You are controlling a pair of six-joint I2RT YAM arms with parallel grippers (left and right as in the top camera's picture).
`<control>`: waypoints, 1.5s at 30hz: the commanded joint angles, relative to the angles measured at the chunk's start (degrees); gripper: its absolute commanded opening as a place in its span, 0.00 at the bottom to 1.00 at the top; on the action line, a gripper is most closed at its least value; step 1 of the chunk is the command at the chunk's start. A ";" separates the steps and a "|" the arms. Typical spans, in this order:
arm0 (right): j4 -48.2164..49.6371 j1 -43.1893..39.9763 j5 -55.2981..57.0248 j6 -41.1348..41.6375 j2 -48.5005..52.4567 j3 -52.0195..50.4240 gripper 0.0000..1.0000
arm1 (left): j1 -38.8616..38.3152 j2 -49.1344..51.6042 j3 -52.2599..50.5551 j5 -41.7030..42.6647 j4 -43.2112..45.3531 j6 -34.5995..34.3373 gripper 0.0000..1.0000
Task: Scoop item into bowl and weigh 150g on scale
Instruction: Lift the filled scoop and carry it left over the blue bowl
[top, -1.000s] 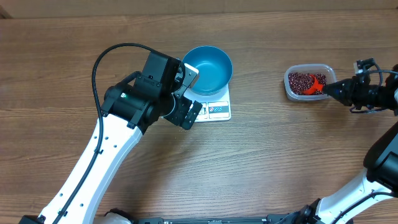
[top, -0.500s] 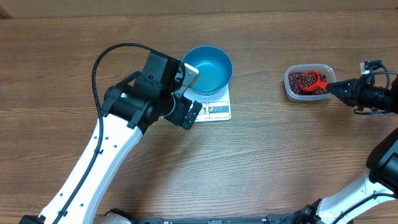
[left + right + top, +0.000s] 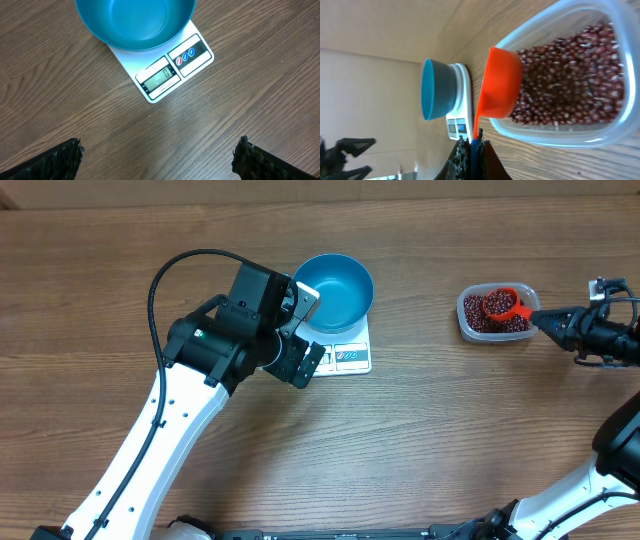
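Note:
The blue bowl (image 3: 336, 290) stands on the white scale (image 3: 350, 358), with the display edge toward the table's front. My left gripper (image 3: 308, 330) hovers open just left of the scale, and in the left wrist view its fingertips (image 3: 56, 161) stand wide apart over bare wood below the scale (image 3: 172, 72) and bowl (image 3: 135, 22). My right gripper (image 3: 545, 321) is shut on the handle of the orange-red scoop (image 3: 504, 304). Its cup carries red-brown beans (image 3: 497, 304) above the clear tub (image 3: 466, 323). In the right wrist view the scoop (image 3: 501, 82) hangs over the beans (image 3: 570, 75).
The tub (image 3: 560, 137) sits at the table's right, with the right gripper's fingertips at its edge. The left arm (image 3: 200, 380) slants across the table's left half with a black cable (image 3: 165, 275) looping above it. Bare wood (image 3: 420, 410) lies between the scale and the tub.
The right gripper has risen a little, and the scoop has turned cup-up in the tub with beans in it. The left arm has not moved.

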 commanded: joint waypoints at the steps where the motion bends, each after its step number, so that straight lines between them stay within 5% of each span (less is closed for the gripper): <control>1: -0.46 -0.15 -6.40 -2.25 0.24 -0.09 0.04 | 0.07 0.39 -0.44 0.85 0.17 1.25 1.00; 14: -3.32 4.46 -13.07 -4.11 -0.50 0.09 0.04 | 0.07 0.39 -0.44 0.85 0.17 1.27 1.00; 23: -3.32 17.53 -13.70 -3.34 -3.08 5.33 0.04 | 0.07 0.39 -0.44 0.85 0.17 1.25 1.00; 29: 1.95 27.08 -13.40 4.20 -3.08 10.67 0.04 | 0.07 0.39 -0.44 0.85 0.17 1.27 1.00; 34: 11.65 34.42 -4.83 15.93 -3.08 11.89 0.04 | 0.07 0.39 -0.44 0.85 0.17 1.27 1.00; 45: 18.69 44.87 12.11 20.41 -3.15 12.15 0.04 | 0.07 0.39 -0.44 0.85 0.17 1.27 1.00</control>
